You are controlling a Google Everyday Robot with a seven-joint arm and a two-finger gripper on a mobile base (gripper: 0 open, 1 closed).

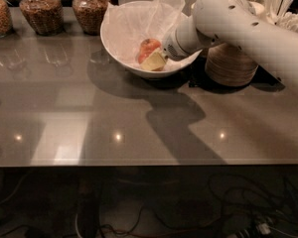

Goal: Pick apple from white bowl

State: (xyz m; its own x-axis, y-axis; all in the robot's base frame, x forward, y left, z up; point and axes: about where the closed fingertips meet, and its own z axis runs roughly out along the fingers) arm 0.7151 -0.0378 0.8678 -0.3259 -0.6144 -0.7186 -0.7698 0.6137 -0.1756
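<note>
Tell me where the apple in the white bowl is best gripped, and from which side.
Probably grip the apple across its round middle, coming down from above through the open top of the white bowl. The bowl's wall blocks a level approach, and the apple lies low on the tissue paper. The gripper is in the bowl, at the apple's lower right side.

The tool (156, 59) inside the white bowl (118, 38) hides part of the apple (148, 47).
</note>
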